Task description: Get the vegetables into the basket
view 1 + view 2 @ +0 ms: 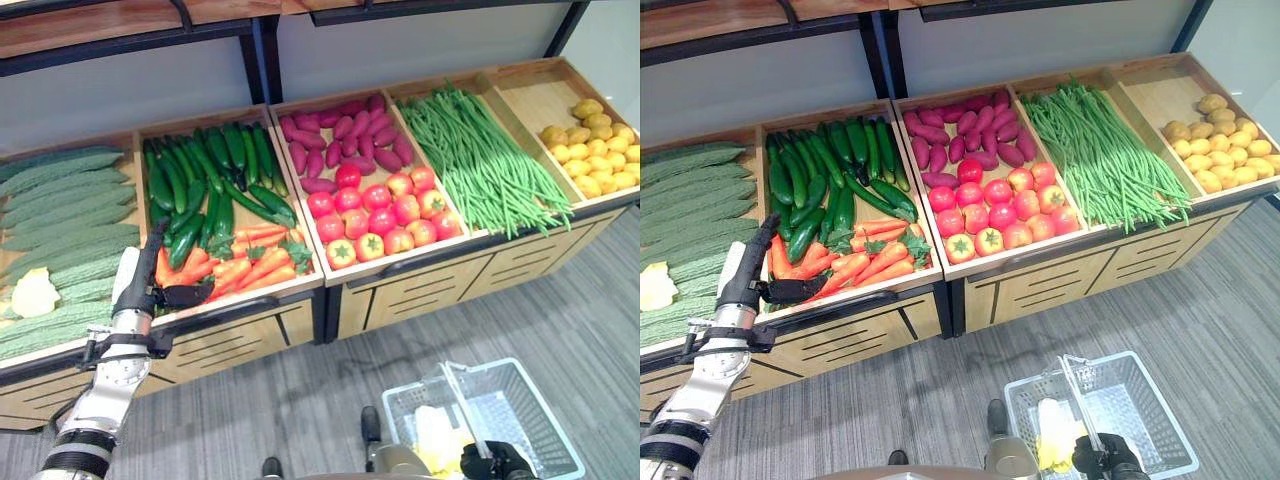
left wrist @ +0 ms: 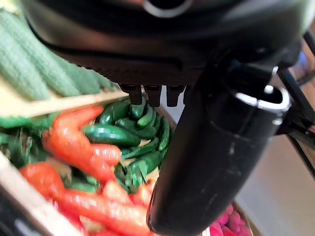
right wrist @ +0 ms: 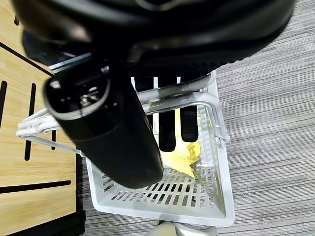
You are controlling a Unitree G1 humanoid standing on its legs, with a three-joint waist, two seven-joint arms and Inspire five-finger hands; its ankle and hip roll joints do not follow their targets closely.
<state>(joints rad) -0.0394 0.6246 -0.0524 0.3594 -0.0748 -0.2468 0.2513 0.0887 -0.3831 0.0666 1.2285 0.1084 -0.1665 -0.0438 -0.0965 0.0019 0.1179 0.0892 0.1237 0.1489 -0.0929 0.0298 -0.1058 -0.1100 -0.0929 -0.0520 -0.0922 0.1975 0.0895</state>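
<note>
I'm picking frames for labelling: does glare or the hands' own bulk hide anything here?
Left wrist view: the left hand covers the top, and its thumb crosses the carrots and cucumbers. Right wrist view: the right hand, curled on the handle, hides much of the basket. Left eye view: even light, with no strong glare on the tomatoes.

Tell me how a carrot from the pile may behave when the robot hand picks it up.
A carrot looks stiff, so it probably keeps its shape. Its smooth tapered body may slip from the left robot hand. The carrots lie heaped, so neighbours may shift or roll.
</note>
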